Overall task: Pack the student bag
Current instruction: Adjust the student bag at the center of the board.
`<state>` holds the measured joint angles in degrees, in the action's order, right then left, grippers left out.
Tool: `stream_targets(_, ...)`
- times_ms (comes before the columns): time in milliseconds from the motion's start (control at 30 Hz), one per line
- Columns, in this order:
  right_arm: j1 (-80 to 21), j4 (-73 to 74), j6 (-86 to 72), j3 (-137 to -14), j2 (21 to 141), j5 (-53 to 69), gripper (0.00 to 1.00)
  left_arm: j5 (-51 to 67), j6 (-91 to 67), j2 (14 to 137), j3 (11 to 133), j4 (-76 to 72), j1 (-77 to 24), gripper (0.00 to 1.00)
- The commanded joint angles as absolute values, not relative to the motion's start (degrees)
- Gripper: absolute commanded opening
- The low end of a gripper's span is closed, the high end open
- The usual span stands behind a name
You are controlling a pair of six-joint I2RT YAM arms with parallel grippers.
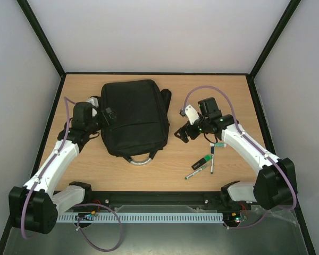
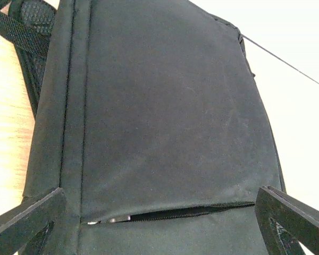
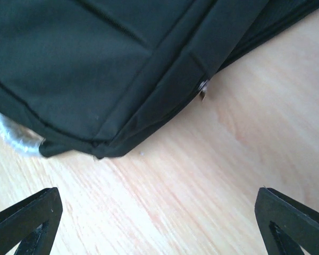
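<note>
I see the bag (image 1: 133, 117) lying flat on the table (image 1: 228, 90), a bit left of the middle. Its grey handle (image 1: 141, 159) points toward the arms. My left gripper (image 1: 102, 118) is at the bag's left side, fingers spread wide and holding nothing. Its camera shows a zip (image 2: 170, 213) with a small gap. My right gripper (image 1: 182, 133) is just beside the bag's right side, also wide open and empty. Some pens (image 1: 202, 164) lie near the right arm.
</note>
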<state>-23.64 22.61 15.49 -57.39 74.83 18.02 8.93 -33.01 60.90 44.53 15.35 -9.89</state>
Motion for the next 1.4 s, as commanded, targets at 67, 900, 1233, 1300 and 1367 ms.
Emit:
stream_targets(67, -23.55, 18.35, 17.97, -49.86, 70.68, 23.93, 1.0, 7.66, -30.87, 60.23, 44.9, 8.64, -10.2, 0.99)
stream_targets(900, -23.53, 13.01, 26.28, -40.52, 58.77, 27.45, 1.0, -11.26, -34.28, 76.5, 58.66, 12.58, -7.52, 0.95)
stream_targets(1233, -23.47, 11.39, 18.81, -41.82, 60.31, 21.66, 1.0, -6.66, -35.5, 85.61, 56.29, 7.91, -4.39, 0.94)
stream_targets(1300, -23.47, 10.38, 16.88, -42.3, 60.6, 15.43, 1.0, -2.87, -36.22, 87.35, 55.78, 6.35, -3.28, 0.94)
stream_targets(1367, -23.34, 3.59, 13.65, -40.21, 58.84, 3.59, 1.0, 0.01, -37.04, 88.86, 55.44, 5.1, -2.5, 0.94)
